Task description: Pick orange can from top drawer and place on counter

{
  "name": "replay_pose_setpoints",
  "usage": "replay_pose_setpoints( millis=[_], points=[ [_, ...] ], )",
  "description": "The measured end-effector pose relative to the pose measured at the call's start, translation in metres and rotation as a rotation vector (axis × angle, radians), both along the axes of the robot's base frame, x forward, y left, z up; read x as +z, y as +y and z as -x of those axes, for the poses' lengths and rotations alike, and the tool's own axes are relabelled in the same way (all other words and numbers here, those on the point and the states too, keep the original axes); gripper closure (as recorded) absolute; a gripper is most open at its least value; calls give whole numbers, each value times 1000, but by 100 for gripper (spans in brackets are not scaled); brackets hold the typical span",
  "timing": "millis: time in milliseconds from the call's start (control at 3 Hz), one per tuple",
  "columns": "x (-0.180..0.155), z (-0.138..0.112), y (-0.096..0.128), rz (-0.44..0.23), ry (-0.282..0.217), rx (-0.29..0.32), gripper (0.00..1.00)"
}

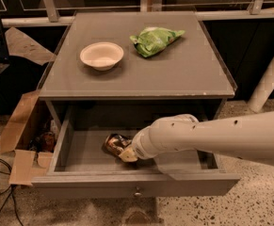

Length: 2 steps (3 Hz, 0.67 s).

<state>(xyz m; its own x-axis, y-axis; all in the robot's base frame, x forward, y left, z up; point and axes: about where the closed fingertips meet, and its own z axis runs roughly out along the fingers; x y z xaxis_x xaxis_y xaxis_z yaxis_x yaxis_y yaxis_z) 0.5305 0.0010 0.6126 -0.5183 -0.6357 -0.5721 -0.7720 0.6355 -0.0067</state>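
Observation:
The top drawer (80, 182) of the grey cabinet is pulled open. The orange can (113, 143), shiny and dented, lies on its side on the drawer floor, left of centre. My gripper (127, 154) is down inside the drawer at the can's right end and touches or nearly touches it. My white arm (212, 138) reaches in from the right and hides the right half of the drawer floor. The counter (183, 74) is the grey cabinet top above the drawer.
A white bowl (101, 55) sits on the counter at the left and a green snack bag (154, 40) at the back middle. An open cardboard box (23, 140) stands left of the cabinet. A white pole (268, 84) leans at the right.

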Motion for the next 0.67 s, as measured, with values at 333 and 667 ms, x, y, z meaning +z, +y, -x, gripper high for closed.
replay_pose_setpoints(
  millis=[333,667],
  points=[
    [0,0,0,0,0,0,100],
    [12,2,-2,-29,-17,20,100]
  ],
)
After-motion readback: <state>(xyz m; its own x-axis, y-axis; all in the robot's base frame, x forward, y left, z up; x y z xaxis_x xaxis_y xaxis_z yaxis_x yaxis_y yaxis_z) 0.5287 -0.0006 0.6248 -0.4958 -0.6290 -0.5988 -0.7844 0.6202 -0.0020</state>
